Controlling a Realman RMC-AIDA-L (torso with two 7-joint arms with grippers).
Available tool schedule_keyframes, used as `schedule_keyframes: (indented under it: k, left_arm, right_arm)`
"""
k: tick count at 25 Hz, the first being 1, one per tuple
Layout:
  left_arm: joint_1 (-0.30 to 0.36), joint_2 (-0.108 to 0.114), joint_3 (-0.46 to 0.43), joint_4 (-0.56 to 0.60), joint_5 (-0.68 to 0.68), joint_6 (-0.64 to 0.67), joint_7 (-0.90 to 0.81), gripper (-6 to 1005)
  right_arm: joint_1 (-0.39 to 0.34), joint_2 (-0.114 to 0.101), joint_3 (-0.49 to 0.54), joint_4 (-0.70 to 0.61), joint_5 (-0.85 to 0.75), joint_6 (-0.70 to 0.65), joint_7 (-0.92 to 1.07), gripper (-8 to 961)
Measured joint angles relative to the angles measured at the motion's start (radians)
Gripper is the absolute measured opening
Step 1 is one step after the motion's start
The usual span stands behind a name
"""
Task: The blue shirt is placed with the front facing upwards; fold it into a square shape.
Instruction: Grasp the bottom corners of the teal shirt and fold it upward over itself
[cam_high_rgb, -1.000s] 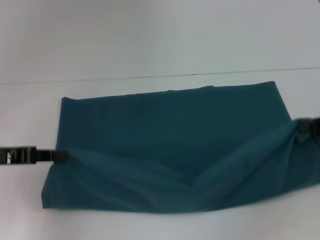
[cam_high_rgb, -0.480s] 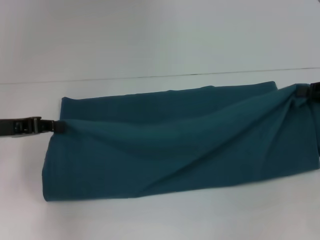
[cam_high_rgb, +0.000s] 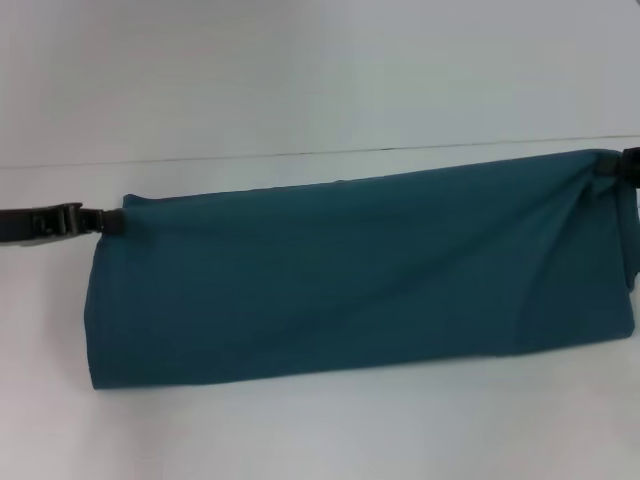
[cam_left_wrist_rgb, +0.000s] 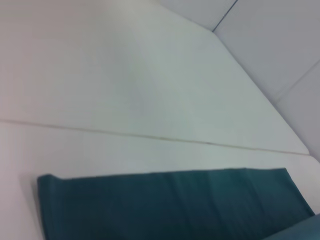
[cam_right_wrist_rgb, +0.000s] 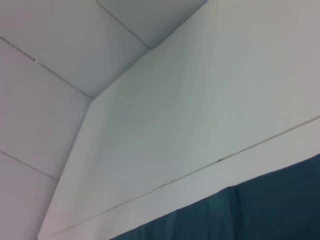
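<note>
Your left gripper (cam_high_rgb: 112, 222) pinching the blue shirt (cam_high_rgb: 360, 275) at its upper left corner, the shirt lying as a long folded band across the middle of the white table (cam_high_rgb: 300, 80), your right gripper (cam_high_rgb: 612, 167) clamping its bunched upper right corner at the frame's right edge

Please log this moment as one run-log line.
left gripper: shut on blue shirt far left corner | right gripper: shut on far right corner | fold: being carried over

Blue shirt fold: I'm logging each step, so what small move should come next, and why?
Probably carry both ends a touch further toward the far edge, then lower them and let go. The left gripper and right gripper each pinch an end of the blue shirt, and the folded-over layer is still in the air short of the far edge, with the shirt as a long band on the white table.
</note>
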Motion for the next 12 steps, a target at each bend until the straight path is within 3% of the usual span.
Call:
schedule_keyframes:
  k: [12]
  left_arm:
    - [-0.088, 0.004, 0.003, -0.086, 0.013, -0.178, 0.047, 19]
  right_arm:
    - [0.040, 0.013, -0.009, 0.063, 0.055, 0.159, -0.003, 58]
